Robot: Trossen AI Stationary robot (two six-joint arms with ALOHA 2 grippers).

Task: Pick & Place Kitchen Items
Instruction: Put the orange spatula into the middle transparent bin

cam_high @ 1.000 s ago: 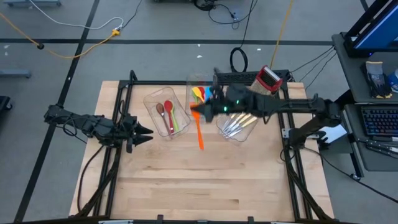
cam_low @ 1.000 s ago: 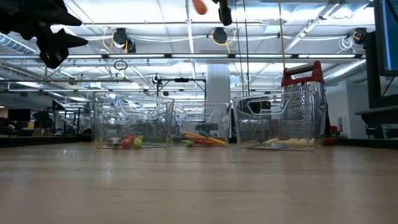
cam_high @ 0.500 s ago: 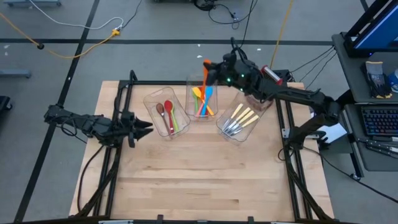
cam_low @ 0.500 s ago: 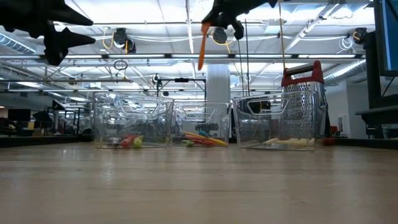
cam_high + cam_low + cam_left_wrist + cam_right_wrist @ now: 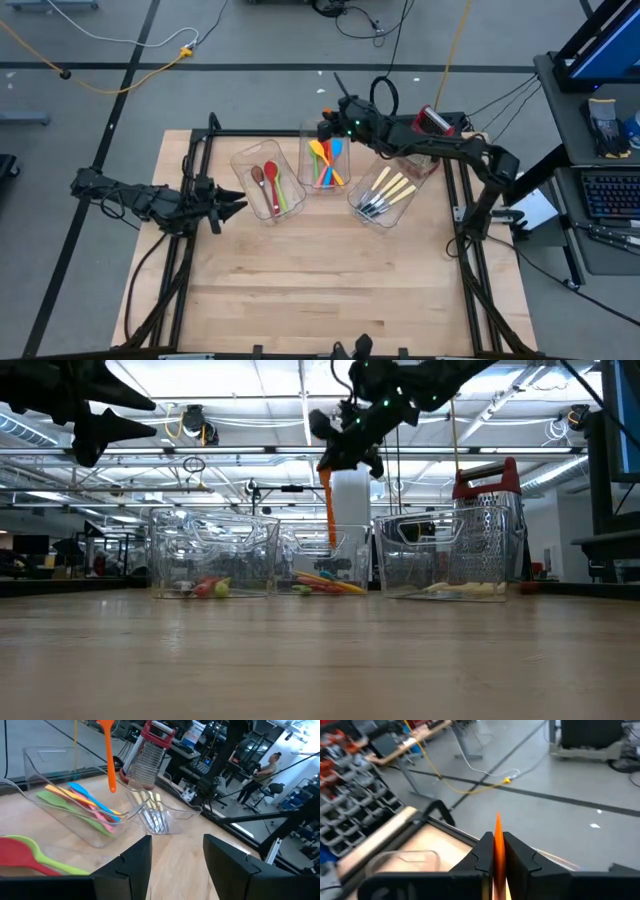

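The right tool (image 5: 345, 455) is up in the air over the middle clear bin (image 5: 322, 140), pinched tight on an orange spatula (image 5: 327, 510). The spatula hangs straight down from it, handle end pointing into the bin but not down among the others. In the right wrist view you can see the orange spatula (image 5: 497, 845) as a thin edge squeezed between the two dark fingers (image 5: 480, 855), so it's a narrow grip with basically no gap.

That middle bin already has a bunch of spatulas (image 5: 325, 160) lying in it: yellow, blue, green, pink, plus something red or orange mixed in. From the left wrist camera they're fanned out along the bin floor (image 5: 85, 802).

The bin to the left (image 5: 262, 182) has the spoons (image 5: 270, 180), a brown one, a red one and a green one lying side by side. The bin on the right (image 5: 385, 200) holds the cream-handled cutlery (image 5: 385, 192), metal ends all pointing roughly the same way.

The red-and-silver box grater (image 5: 487, 525) stands upright just behind the right-hand bin, at the far edge of the worktop (image 5: 320, 280).

The left tool (image 5: 232, 208) is just hanging out at the left side of the worktop, above the surface, near the spoon bin but not touching it. Its fingers (image 5: 127, 865) are spread partway with nothing between them.
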